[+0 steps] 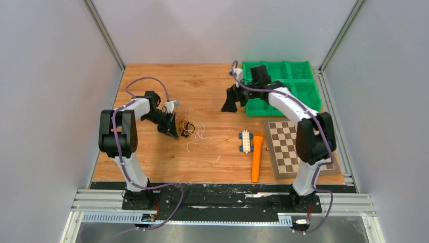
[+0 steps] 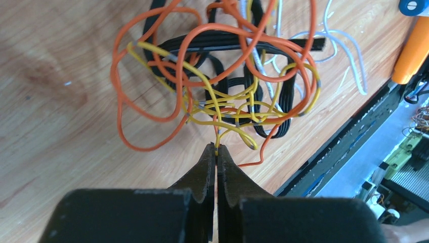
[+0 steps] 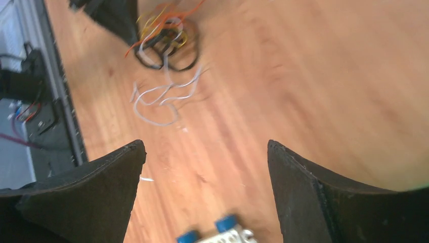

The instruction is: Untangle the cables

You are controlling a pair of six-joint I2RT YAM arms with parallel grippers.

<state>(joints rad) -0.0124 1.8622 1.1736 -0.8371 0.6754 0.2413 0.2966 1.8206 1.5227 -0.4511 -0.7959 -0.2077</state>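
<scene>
The cables [image 1: 186, 126] lie as a small clump on the wooden table, left of centre. In the left wrist view the cables [image 2: 227, 76] show orange, yellow, black and white wires knotted together. My left gripper [image 2: 216, 148] is shut on a yellow wire at the near edge of the clump; it also shows in the top view [image 1: 172, 132]. My right gripper [image 3: 205, 147] is open and empty, held above the table right of the clump, near the green bin in the top view [image 1: 230, 105]. The clump also shows far off in the right wrist view [image 3: 164, 38].
Loose white wires [image 1: 200, 132] trail right of the clump. A white toy car with blue wheels [image 1: 246, 141], an orange marker-like stick [image 1: 257, 157] and a chessboard [image 1: 296, 147] lie at the right. A green divided bin [image 1: 283, 86] stands at the back right.
</scene>
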